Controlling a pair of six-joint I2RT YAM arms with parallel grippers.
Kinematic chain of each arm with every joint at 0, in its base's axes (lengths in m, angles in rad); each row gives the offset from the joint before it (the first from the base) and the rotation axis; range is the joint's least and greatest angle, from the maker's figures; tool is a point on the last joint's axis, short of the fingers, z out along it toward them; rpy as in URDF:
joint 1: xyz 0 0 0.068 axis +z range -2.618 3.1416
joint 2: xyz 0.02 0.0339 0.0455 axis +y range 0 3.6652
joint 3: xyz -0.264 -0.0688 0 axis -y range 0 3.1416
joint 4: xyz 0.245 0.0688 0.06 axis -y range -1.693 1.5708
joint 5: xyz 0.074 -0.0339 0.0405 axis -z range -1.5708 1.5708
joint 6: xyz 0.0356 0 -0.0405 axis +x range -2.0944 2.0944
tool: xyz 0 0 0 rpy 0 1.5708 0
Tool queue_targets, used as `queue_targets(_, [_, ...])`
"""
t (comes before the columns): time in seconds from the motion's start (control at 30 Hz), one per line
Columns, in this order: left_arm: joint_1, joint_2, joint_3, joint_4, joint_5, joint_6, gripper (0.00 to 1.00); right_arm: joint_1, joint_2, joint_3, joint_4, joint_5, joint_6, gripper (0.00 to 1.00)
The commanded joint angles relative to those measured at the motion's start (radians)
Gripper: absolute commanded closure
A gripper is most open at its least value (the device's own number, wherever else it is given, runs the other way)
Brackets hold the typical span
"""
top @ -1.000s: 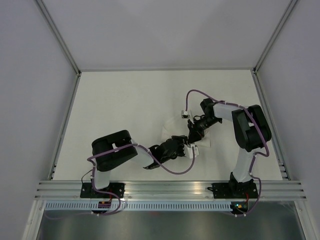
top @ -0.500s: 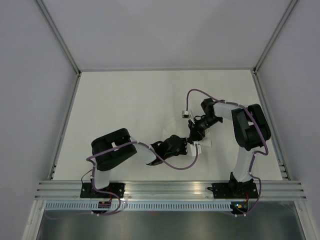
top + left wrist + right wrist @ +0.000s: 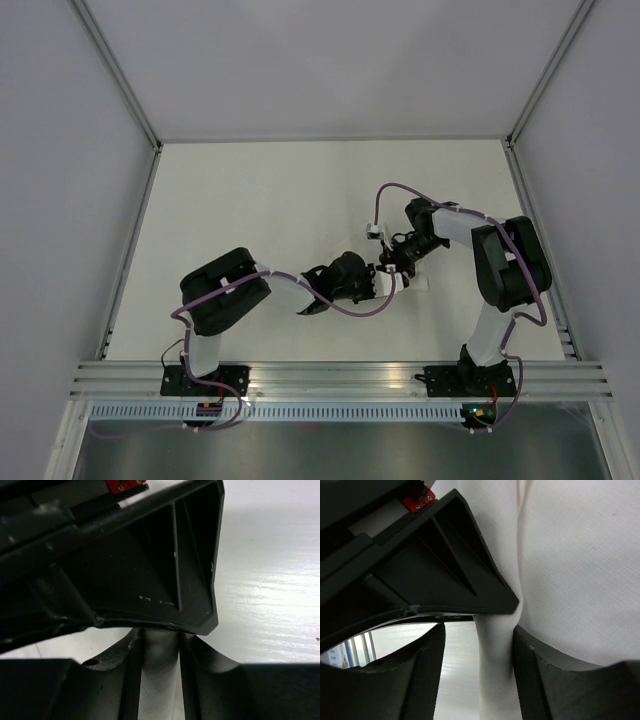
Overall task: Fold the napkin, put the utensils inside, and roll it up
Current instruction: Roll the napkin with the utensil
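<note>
Napkin [image 3: 560, 555], 4 o'clock of table [image 3: 250, 200] centre; left gripper [image 3: 159, 641] clamped on its fold; right gripper [image 3: 477, 641] open astride it.

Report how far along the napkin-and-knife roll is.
Looks unfinished: the napkin is only pinched up at a fold between the arms, a broad part still spread out. In hand: the left gripper pinches a narrow band of it, and the right gripper stands open around a raised fold. The knife shows in no view, so I cannot tell if it is inside. Left: finish the roll and release it.
</note>
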Motion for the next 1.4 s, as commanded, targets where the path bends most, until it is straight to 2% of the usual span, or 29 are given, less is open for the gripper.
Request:
queue_targets(0.0, [0.009,0.081,-0.011,-0.238,0.152,-0.121,0.98,-0.016,-0.043,-0.017,0.026,0.093,0.010,0.38])
queue_targets(0.3, [0.066,0.100,0.037,-0.310,0.281,-0.187,0.98,-0.121,-0.129,0.028,-0.044,0.038,0.012,0.34])
queue_targets(0.5, [0.129,0.146,0.127,-0.444,0.426,-0.251,0.98,-0.213,-0.230,0.022,-0.061,-0.023,0.001,0.34])
queue_targets(0.6, [0.147,0.173,0.168,-0.510,0.476,-0.279,0.98,-0.251,-0.339,-0.024,0.002,-0.033,0.028,0.34])
queue_targets(0.8, [0.193,0.229,0.240,-0.614,0.612,-0.331,0.98,-0.251,-0.621,-0.266,0.224,0.028,0.096,0.30])
queue_targets(0.9, [0.209,0.259,0.277,-0.665,0.646,-0.345,0.98,-0.199,-0.723,-0.375,0.348,0.119,0.124,0.29])
queue_targets(1.07, [0.233,0.301,0.300,-0.682,0.704,-0.405,0.98,-0.009,-0.841,-0.535,0.596,0.306,0.197,0.30])
queue_targets(1.2, [0.244,0.324,0.313,-0.688,0.737,-0.435,0.98,0.114,-0.830,-0.619,0.715,0.450,0.206,0.29])
queue_targets(1.37, [0.250,0.342,0.328,-0.691,0.743,-0.461,0.98,0.217,-0.778,-0.669,0.796,0.535,0.194,0.29])
